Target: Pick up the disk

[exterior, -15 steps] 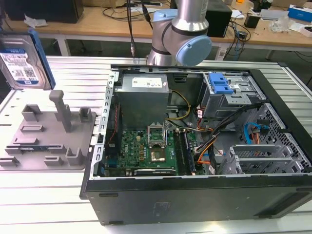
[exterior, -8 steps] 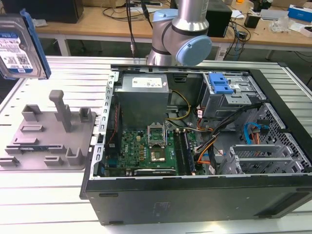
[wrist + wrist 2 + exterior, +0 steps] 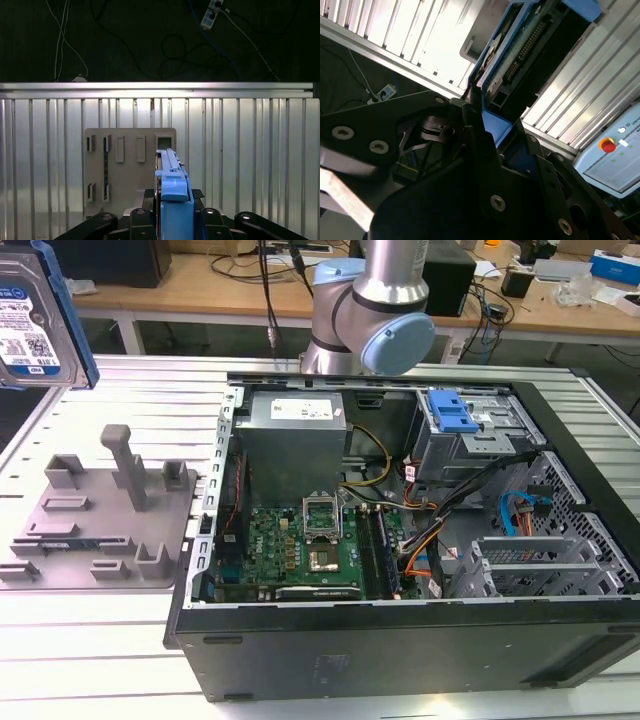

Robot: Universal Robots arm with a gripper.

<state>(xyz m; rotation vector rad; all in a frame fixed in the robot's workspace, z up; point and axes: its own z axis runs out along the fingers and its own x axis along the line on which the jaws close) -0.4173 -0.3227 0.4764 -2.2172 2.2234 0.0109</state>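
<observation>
Now, at the exterior view's far left, the disk [image 3: 35, 315] hangs upright high above the ribbed metal counter [image 3: 110, 650], cut off by that view's upper corner, its white-and-blue barcode label facing the camera and a blue side rail along its edge. Below it and well apart stands the grey fixture [image 3: 105, 515] with its upright posts, with open counter around it. Further right lies the open computer case [image 3: 400, 540], its black rim close beside the fixture, the blue-handled drive cage [image 3: 450, 412] at its far side, and the arm [image 3: 375, 315] behind it. In both wrist views the tool [image 3: 172, 220] is closed on the disk's [image 3: 520, 55] blue-railed edge, one black finger on either side, the fixture [image 3: 127, 167] far beneath.
</observation>
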